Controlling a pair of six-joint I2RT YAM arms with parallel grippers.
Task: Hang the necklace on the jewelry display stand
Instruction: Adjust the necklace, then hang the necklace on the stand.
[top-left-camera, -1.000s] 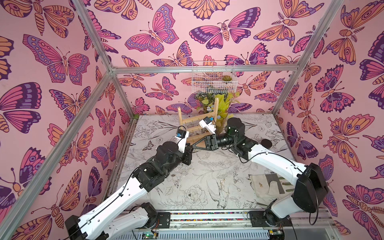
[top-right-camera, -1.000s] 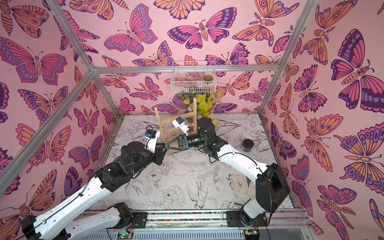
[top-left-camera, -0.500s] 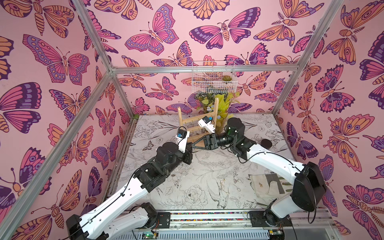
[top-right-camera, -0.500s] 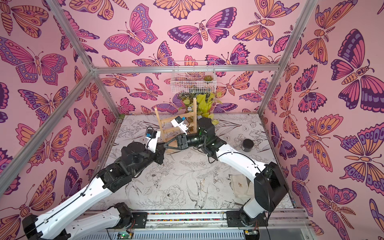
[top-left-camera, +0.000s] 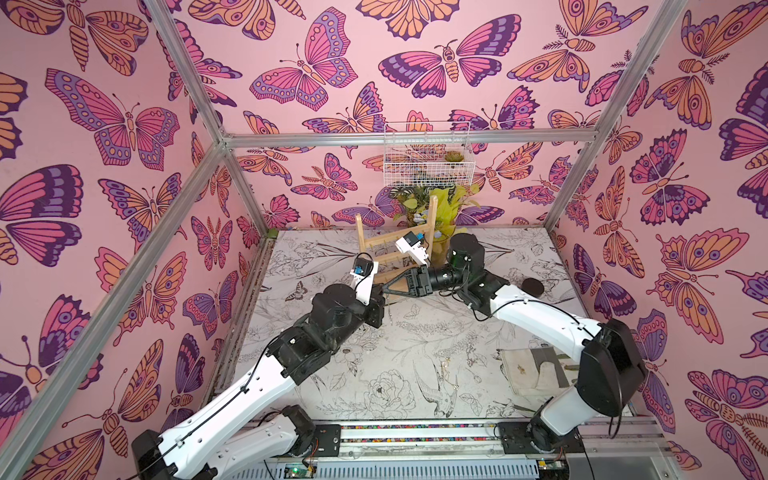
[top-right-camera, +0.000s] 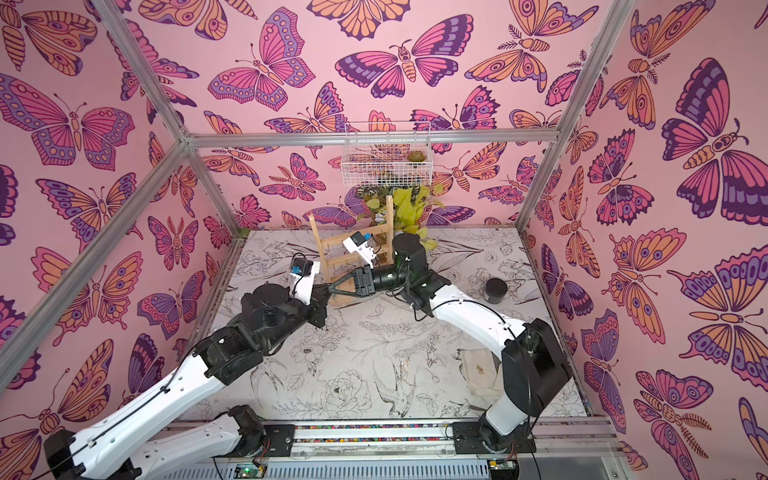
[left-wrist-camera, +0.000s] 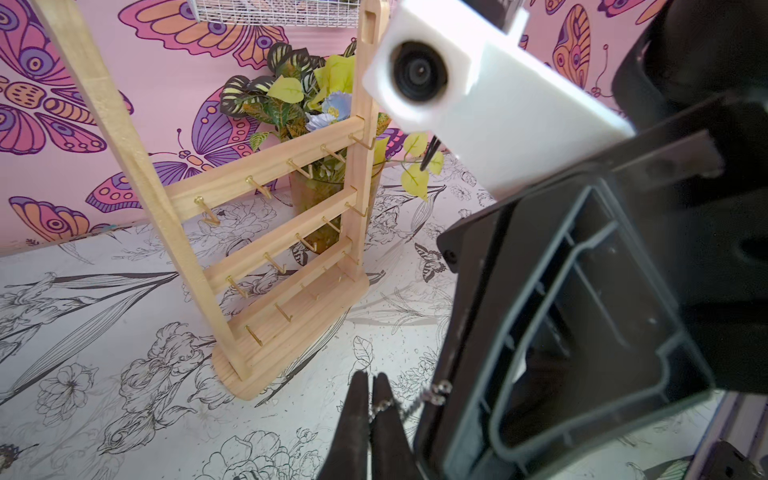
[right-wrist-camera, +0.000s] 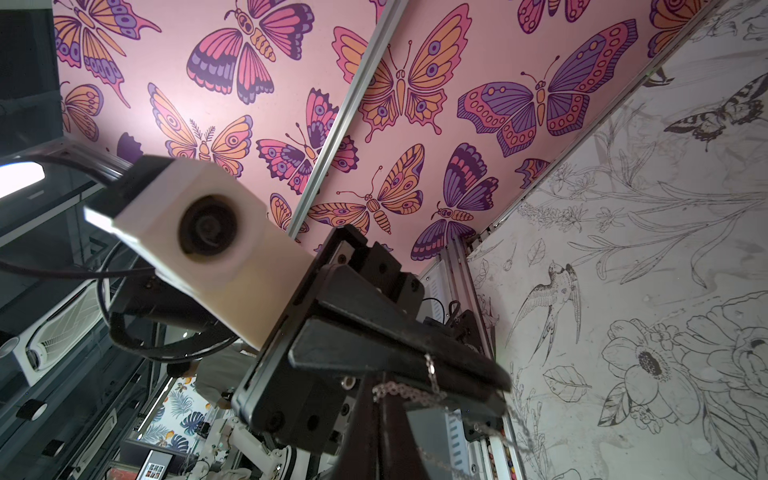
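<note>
Two pincers are sharing the necklace (right-wrist-camera: 405, 392). The left gripper (left-wrist-camera: 369, 386) is pinching it with both fingers pressed together, and the right gripper (top-left-camera: 388, 288) is clamped shut nose to nose with it, the chain appearing to come out from between its fingers as well. A short stretch is bridging the two tips, well above the tabletop (left-wrist-camera: 104, 332) and just in front of the jewelry display stand (left-wrist-camera: 266, 164). More chain is trailing off below in the right wrist view, its end out of sight.

Judging by its look, the chain is behaving as something almost weightless and wholly limp: it is sagging between the grips, offering no stiffness, and is likely to swing with any quick move. Its tiny pale metal links are looking smooth enough to slide through a loose pinch and fine enough to kink or snag. Holding two points somewhat apart, so that a loop is hanging open, seems the sensible grip.

The stand is showing pale, matte wood: square posts, flat crossbars and a flat base (left-wrist-camera: 291, 328) with rounded corners. Thin gold hooks (left-wrist-camera: 257, 187) are angling out from each bar, none carrying the chain yet.
</note>
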